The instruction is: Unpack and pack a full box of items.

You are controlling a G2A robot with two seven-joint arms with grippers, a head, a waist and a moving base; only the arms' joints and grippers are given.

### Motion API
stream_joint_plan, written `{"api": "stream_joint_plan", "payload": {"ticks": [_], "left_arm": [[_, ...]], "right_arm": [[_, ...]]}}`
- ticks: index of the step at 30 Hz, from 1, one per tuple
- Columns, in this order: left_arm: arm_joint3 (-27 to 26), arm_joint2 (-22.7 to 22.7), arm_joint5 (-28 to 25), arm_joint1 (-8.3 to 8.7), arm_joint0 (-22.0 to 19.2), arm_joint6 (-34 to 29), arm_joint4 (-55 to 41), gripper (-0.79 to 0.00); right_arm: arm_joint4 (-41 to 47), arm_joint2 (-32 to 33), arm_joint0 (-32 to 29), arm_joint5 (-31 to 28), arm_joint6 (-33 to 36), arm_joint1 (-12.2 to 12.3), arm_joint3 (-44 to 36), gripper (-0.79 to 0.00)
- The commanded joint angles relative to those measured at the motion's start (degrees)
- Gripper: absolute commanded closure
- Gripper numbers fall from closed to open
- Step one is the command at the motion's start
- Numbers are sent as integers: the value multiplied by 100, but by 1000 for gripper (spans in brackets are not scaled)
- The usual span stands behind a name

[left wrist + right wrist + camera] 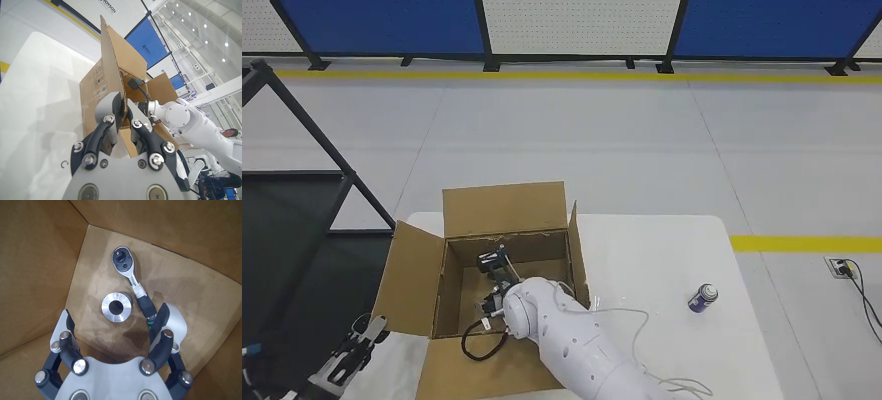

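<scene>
My left pincer (123,108) is clamped tight on the edge of one flap of the cardboard box (90,91), with a pad on each face of the board. The box stands on the left part of the white table (37,81), its flaps open. Its outer wall carries a column of black handling symbols (99,81); I can make out no words among them.

My right pincer (115,318) hangs down inside the box with its fingers spread wide and nothing between them. Below it, on the box floor, lie a ratchet wrench (132,279) and a round metal socket (116,307) just beside each other. The socket stands on end with its hole facing up. The wrench's black grip runs up to the pad of one finger; I cannot tell whether they touch. I see no readable marking on either tool.

A small can (702,297) stands on the right part of the table, well apart from the box, its label too small to read.

The floor (642,150) is pale grey with yellow lines (802,243). Blue and white panels (382,25) close the far side, and a blue one bears a small white logo (147,47). A black frame (302,130) stands left of the table.
</scene>
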Motion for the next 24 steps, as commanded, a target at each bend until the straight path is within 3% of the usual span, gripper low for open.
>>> {"api": "stream_joint_plan", "payload": {"ticks": [1, 5, 8, 10, 13, 20, 24], "left_arm": [[-4, -14, -13, 0, 22, 2, -20, -785], [4, -65, -53, 0, 72, -5, -80, -785], [13, -94, -68, 3, 90, -33, -118, -760], [12, -101, -79, 5, 88, -39, -126, -434], [-10, -91, -86, 7, 79, -51, -134, -197], [-35, -73, -123, 9, 98, -79, -160, -123], [-4, -94, -142, 11, 106, -74, -161, -135]], "right_arm": [[-37, -10, -11, 4, -33, -1, -8, -576], [-123, -40, -45, 3, -121, -5, -15, -474], [-175, -60, -71, 27, -211, -10, -30, -474], [-198, -69, -88, 54, -263, -13, -42, -474], [-225, -75, -113, 134, -356, -16, -48, -459], [-253, -91, -145, 269, -352, -22, -29, -357], [-237, -82, -144, 240, -361, -20, -13, -83]]}}
